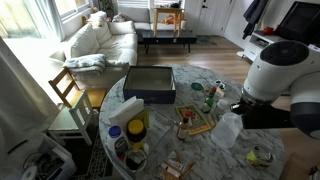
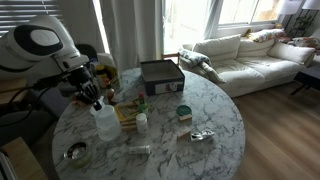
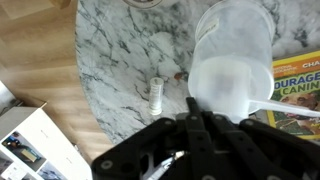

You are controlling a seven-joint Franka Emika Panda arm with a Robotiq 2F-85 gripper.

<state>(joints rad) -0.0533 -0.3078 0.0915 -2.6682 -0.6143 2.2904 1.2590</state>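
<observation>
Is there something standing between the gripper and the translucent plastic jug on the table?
Yes, a small white cup with a handle. In the wrist view the shut gripper points straight at the jug, its tips right at the cup's rim. The small white bottle lies off to one side, apart.

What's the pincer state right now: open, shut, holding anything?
Pincer: closed, fingertips right at the rim of a small white cup at the translucent jug's mouth; cannot tell whether it actually grips any part of either.

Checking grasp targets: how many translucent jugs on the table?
1. The translucent jug stands on the marble table, right in front of the gripper. Clutter could hide another.
</observation>
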